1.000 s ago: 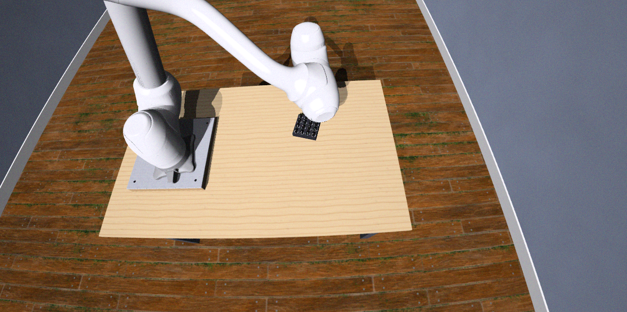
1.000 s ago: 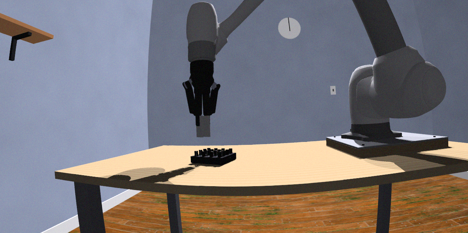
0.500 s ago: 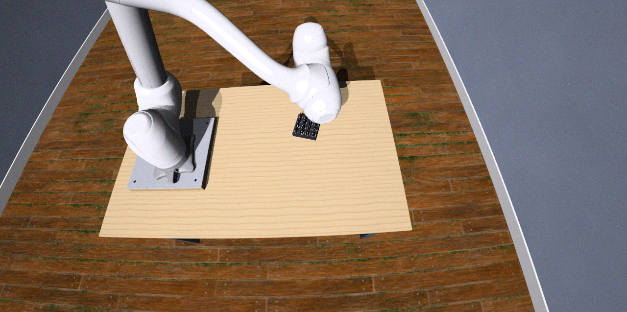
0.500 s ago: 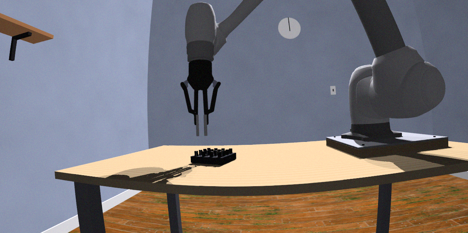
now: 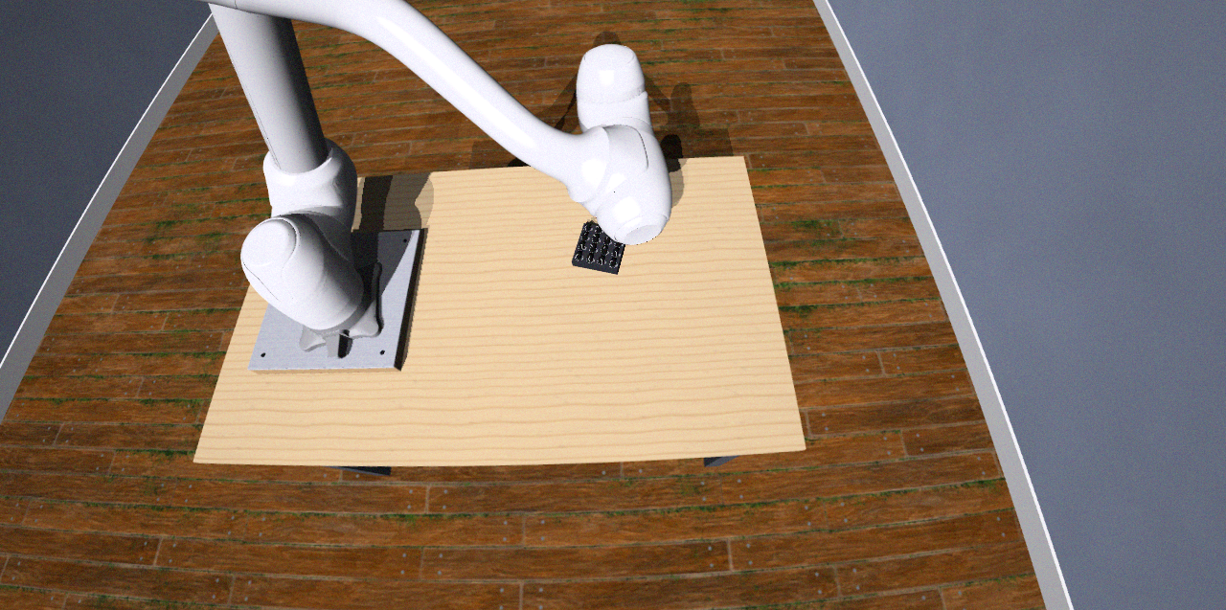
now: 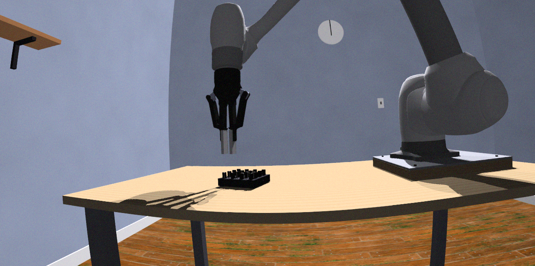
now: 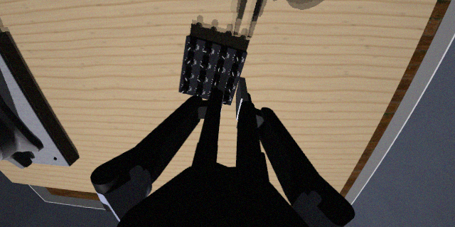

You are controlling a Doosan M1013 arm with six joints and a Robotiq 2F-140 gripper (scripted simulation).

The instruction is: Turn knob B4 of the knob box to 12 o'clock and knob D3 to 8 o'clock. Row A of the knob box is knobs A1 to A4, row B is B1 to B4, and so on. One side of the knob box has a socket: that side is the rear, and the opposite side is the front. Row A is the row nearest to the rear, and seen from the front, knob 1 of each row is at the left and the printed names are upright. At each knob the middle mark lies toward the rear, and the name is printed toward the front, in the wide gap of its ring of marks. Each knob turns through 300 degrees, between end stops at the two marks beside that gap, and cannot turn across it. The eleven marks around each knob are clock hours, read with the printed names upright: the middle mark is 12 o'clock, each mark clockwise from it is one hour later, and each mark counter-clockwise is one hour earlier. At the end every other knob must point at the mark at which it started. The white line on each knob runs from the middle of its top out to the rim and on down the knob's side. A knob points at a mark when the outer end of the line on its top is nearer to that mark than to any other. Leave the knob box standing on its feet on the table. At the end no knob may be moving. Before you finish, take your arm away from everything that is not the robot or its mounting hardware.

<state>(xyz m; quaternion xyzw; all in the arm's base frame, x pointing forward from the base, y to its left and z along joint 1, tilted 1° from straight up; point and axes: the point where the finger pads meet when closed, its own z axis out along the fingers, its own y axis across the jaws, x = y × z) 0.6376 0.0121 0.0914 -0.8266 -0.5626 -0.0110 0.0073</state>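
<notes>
A glossy white arm (image 5: 445,66), smooth as moulded plastic, arcs from the upper left of the top view over a pale wood-grain table (image 5: 514,366). Its matt grey base plate (image 5: 402,298) looks like metal. Near the frame's centre sits the matt black knob box (image 5: 598,250). Below, the floor (image 5: 600,537) shows dark, worn-looking planks; the matt black gripper (image 6: 228,150) ends in pale grey pads.

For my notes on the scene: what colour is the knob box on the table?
The knob box is black with small white marks on top, seen best in the wrist view.
</notes>
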